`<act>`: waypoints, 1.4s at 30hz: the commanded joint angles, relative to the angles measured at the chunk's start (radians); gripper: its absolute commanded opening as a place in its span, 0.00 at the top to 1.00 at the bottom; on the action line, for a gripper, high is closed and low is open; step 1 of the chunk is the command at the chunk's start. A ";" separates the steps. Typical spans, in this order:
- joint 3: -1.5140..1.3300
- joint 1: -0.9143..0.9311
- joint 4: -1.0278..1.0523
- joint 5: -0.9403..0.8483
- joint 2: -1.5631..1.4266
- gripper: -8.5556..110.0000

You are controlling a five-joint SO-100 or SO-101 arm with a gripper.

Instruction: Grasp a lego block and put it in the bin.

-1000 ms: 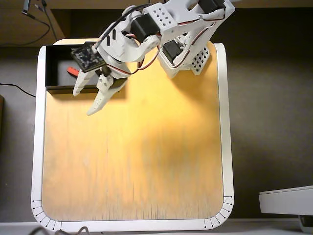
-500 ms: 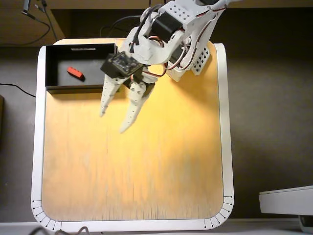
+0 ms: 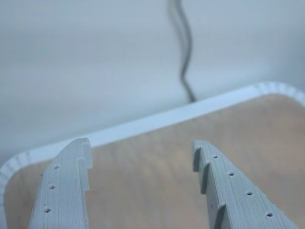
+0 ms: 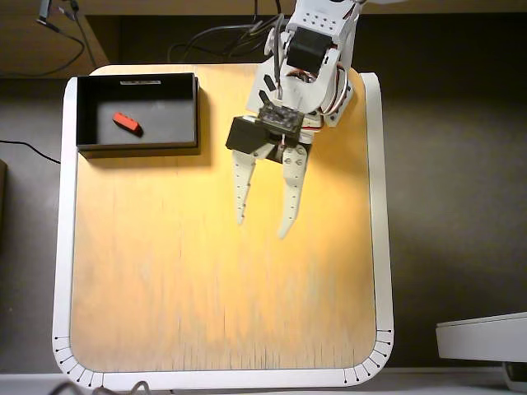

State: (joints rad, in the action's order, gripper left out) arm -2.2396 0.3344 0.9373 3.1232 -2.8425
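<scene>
Already the brick (image 4: 126,122) lies on the floor of the bin (image 4: 186,112), toward its left half in the overhead view, so we judge the task as good as done. Our hand (image 4: 263,225) hangs over the bare middle of the desk (image 4: 214,296), well apart from the bin, its two fingers partly open with nothing between them; the wrist view confirms the gap, showing only wood grain between the tips (image 3: 141,147). What could still go wrong, we think, is mostly a matter of careless motion: a low sweep to the left in the overhead view could clip the bin's thin right wall and shove or tip it, jolting the brick. A cable (image 3: 183,47) hangs beyond the far edge in the wrist view, and a reach that way might snag it. For room, we have plenty: the desk is clear below and to both sides of the hand in the overhead view, out to the white rim (image 4: 385,206). Only the bin's corner, at upper left, crowds the space. The hand is well above the wood.
</scene>
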 commanded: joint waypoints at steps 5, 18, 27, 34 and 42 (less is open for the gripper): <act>-0.167 -0.121 -0.058 0.023 -0.207 0.75; -0.377 -0.249 -0.058 0.025 -0.356 0.75; -0.526 -0.281 -0.058 0.026 -0.439 0.75; -0.634 -0.282 -0.060 0.032 -0.454 0.75; -0.767 -0.275 -0.061 0.052 -0.454 0.75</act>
State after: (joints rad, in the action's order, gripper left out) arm -2.9560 0.0660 0.9173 3.1661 -3.2060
